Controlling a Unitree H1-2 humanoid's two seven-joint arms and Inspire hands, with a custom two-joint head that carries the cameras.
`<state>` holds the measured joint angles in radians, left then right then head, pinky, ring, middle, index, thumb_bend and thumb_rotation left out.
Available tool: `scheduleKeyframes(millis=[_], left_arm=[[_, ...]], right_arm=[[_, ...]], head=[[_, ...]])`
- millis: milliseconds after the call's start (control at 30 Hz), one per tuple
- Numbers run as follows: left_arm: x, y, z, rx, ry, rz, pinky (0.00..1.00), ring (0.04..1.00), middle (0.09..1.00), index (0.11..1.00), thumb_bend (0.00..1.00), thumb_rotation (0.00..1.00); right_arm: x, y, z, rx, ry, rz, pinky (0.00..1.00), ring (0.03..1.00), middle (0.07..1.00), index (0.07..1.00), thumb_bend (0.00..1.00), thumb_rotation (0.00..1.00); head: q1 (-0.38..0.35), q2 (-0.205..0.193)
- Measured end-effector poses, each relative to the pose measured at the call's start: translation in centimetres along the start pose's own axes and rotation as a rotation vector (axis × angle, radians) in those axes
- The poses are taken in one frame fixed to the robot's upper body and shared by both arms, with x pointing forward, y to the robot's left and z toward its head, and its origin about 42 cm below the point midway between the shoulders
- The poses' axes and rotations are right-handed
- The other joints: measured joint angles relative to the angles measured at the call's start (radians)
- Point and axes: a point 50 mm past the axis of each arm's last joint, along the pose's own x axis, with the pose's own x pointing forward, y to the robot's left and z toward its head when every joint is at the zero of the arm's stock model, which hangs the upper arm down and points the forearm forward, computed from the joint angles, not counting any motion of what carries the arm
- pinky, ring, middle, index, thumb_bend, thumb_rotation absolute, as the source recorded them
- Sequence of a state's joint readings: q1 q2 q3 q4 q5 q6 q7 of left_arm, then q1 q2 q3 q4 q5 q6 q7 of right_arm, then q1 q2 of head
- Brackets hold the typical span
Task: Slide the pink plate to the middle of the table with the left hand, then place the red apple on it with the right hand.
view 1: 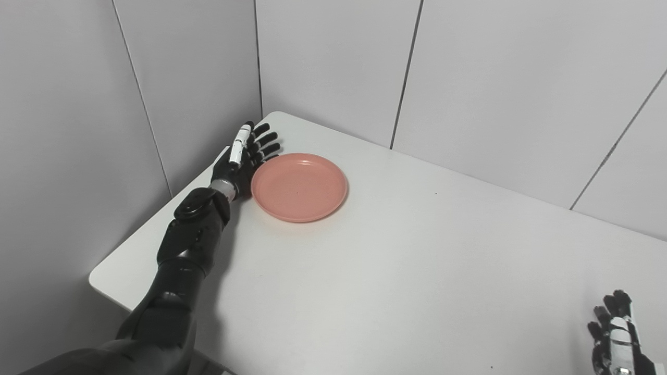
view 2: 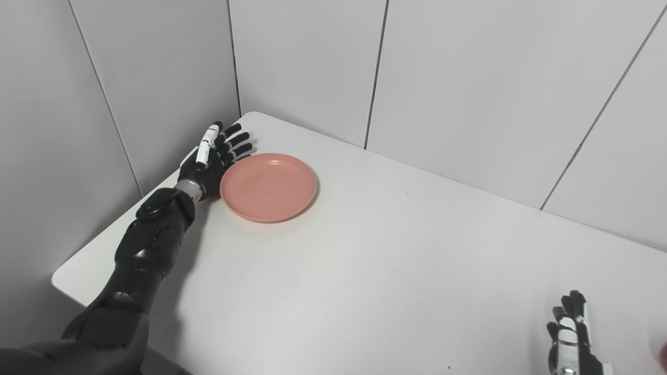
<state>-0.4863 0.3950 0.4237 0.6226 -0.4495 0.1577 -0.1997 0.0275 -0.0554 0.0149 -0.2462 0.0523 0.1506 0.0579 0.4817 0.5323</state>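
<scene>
The pink plate (view 1: 299, 186) lies empty on the white table (view 1: 396, 271) near its far left corner. My left hand (view 1: 245, 156) is open, fingers stretched flat, with its palm side against the plate's left rim; it also shows in the right eye view (view 2: 211, 156). My right hand (view 1: 615, 338) rests open at the bottom right corner, holding nothing. A sliver of something red (view 2: 664, 353) shows at the right edge of the right eye view, just right of my right hand (view 2: 570, 336); I cannot tell if it is the apple.
Grey panelled walls (view 1: 469, 78) stand close behind the table and along its left side. The table's rounded near left corner (view 1: 99, 278) lies beside my left forearm.
</scene>
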Motion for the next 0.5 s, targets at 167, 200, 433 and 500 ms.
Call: scheduleKeyframes(millis=[167, 200, 433, 500], left_arm=[[-0.07, -0.52, -0.34, -0.012, 0.002, 0.002, 0.88, 0.885, 0.889, 0.872, 0.31, 1.00], [-0.07, -0.64, -0.47, -0.014, 0.003, 0.004, 0.88, 0.883, 0.887, 0.871, 0.31, 1.00], [-0.07, -1.01, -0.74, -0.020, 0.000, 0.001, 0.88, 0.879, 0.881, 0.866, 0.32, 1.00], [-0.07, -1.06, -0.77, -0.021, 0.000, 0.000, 0.88, 0.878, 0.879, 0.861, 0.31, 1.00]], right_arm=[[-0.01, 0.02, 0.20, -0.005, -0.007, 0.000, 1.00, 1.000, 1.000, 1.000, 0.00, 1.00], [-0.01, 0.02, 0.20, -0.004, -0.006, 0.000, 1.00, 1.000, 1.000, 1.000, 0.00, 1.00], [-0.02, 0.01, 0.17, -0.006, 0.000, -0.002, 1.00, 1.000, 1.000, 1.000, 0.00, 1.00], [-0.02, 0.02, 0.17, -0.007, 0.000, -0.002, 1.00, 1.000, 1.000, 1.000, 0.00, 1.00]], head=[[-0.003, 0.002], [-0.005, 0.003], [-0.009, 0.005], [-0.011, 0.006]])
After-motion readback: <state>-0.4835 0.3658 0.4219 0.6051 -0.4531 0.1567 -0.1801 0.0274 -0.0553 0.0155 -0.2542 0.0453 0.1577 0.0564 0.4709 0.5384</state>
